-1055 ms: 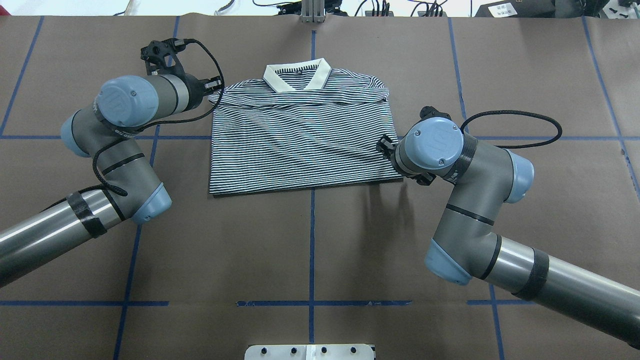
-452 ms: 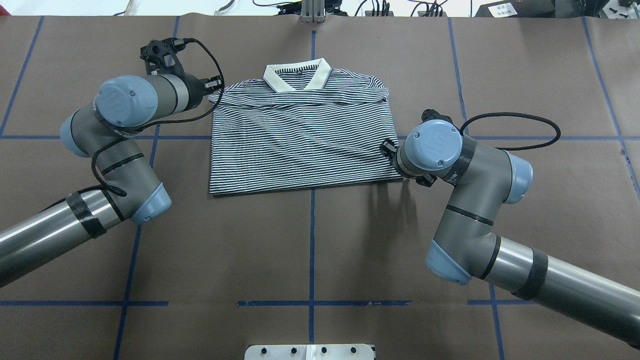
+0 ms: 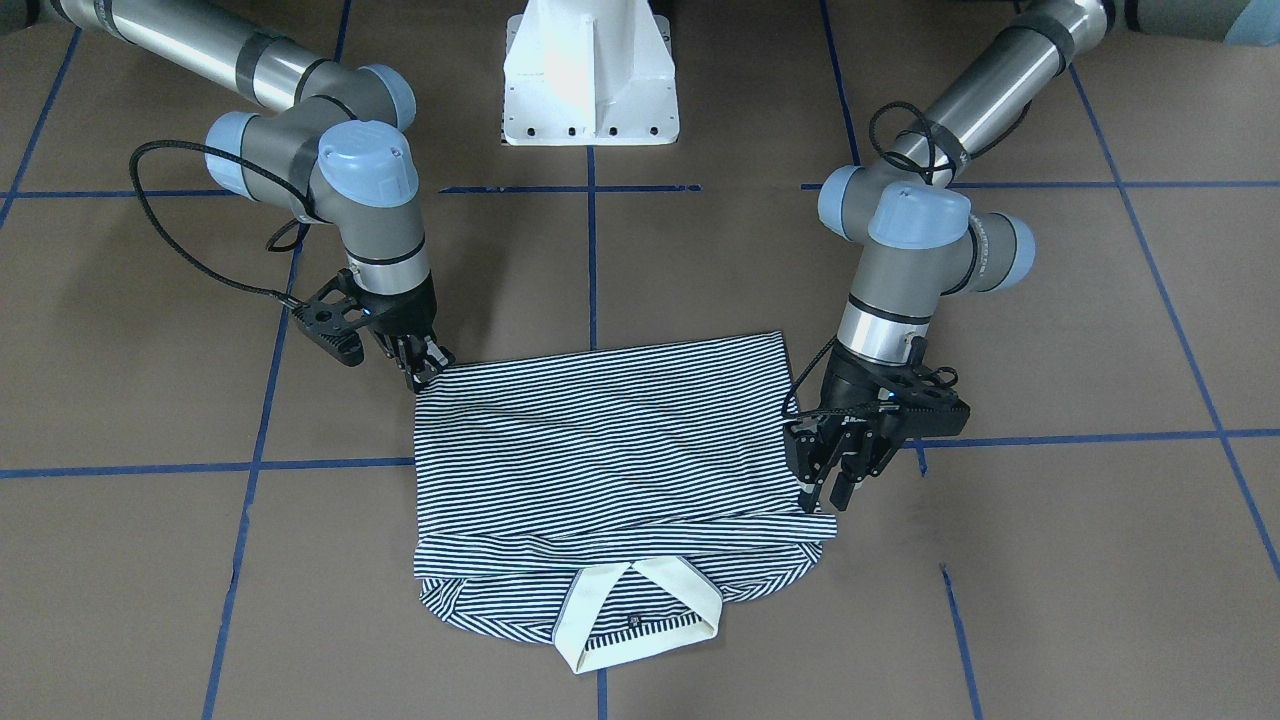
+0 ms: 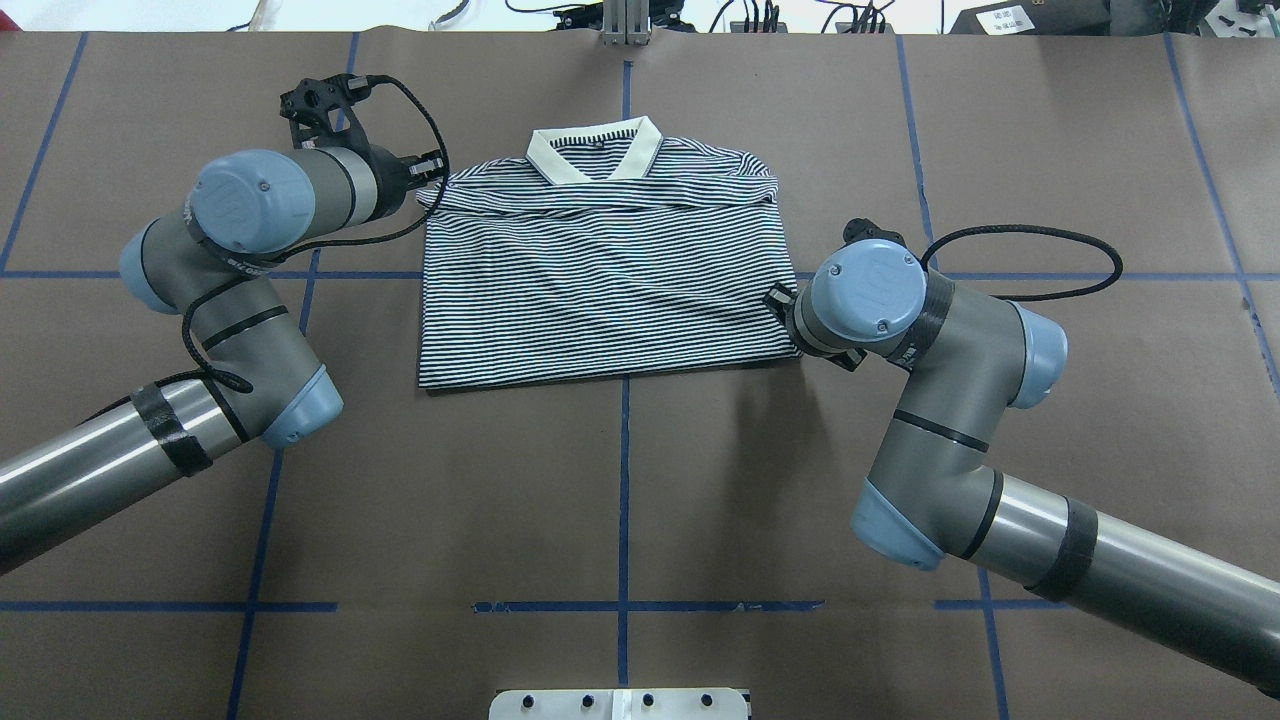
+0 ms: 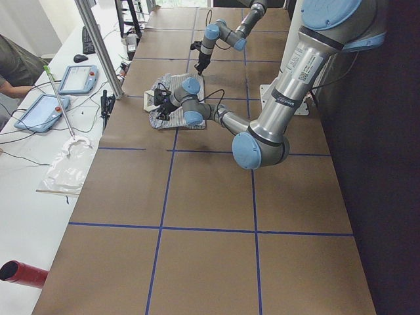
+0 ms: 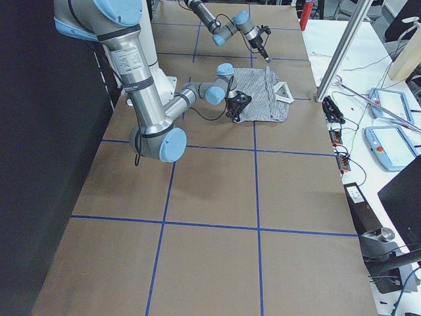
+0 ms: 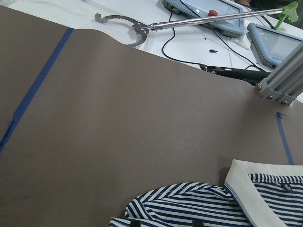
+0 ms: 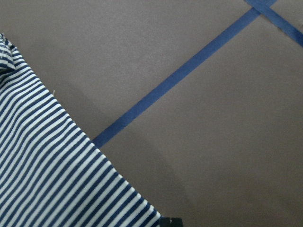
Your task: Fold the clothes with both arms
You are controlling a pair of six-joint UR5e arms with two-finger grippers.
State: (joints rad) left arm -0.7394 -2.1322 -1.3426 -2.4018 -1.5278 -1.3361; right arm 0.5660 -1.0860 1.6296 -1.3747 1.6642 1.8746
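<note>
The striped polo shirt lies folded into a rectangle in the middle of the table, and its cream collar points away from the robot. In the front-facing view my left gripper hovers open over the shirt's edge near the folded shoulder. In the overhead view the left gripper sits beside that same shoulder. My right gripper is shut on the shirt's hem corner nearest the robot. The right wrist view shows striped cloth running down to a dark fingertip. From overhead, the right wrist hides its fingers.
Blue tape lines cross the brown table cover. The white pedestal base stands at the robot's side. An aluminium post rises at the far edge. Beyond it a white bench holds tablets and cables. Black cable loops hang off both wrists.
The right wrist has edged slightly nearer the robot, and the hem corner has shifted a little with it. The left arm and the rest of the shirt are unchanged.
</note>
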